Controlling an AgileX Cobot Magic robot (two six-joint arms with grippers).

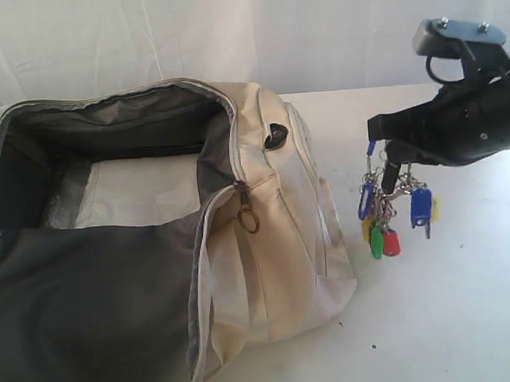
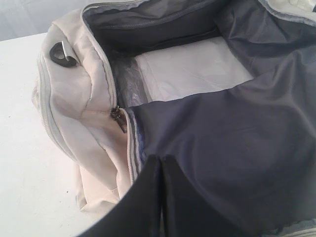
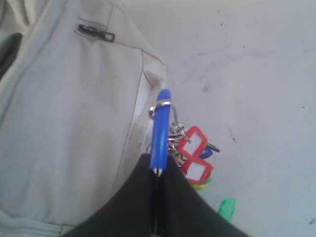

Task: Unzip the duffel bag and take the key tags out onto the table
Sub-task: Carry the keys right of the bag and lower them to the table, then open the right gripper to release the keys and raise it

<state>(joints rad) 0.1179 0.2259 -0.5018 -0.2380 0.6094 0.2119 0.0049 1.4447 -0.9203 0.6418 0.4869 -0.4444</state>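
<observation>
Two pincers are mine, and both are closed. My right pincer is clamped on the blue loop of the key tags. The bunch hangs free below it, just beside the end of the duffel bag and above the bare worktop, touching neither as far as I can judge. Holding by the loop makes sense to me: it is the one part that fits between my tips, and it lets the rings and the red, blue, yellow and green tags dangle together rather than scatter. My left pincer has its tips together over the dark grey lining of the folded-back flap. Whether it pinches that cloth or merely sits above it, I cannot tell.

The duffel bag lies on the worktop with its main zip open, the metal zipper pull resting at the end near the black D-ring. The flap is thrown toward the near side, lining up, which leaves the mouth wide. Inside I see a pale flat panel on the floor of the bag, with what looks like crinkled clear plastic beside it, and no tags in there that I can make out. I judge the unzipping and the lifting out done. What remains is to lower the bunch onto the worktop clear of the bag and part my right pincer.
</observation>
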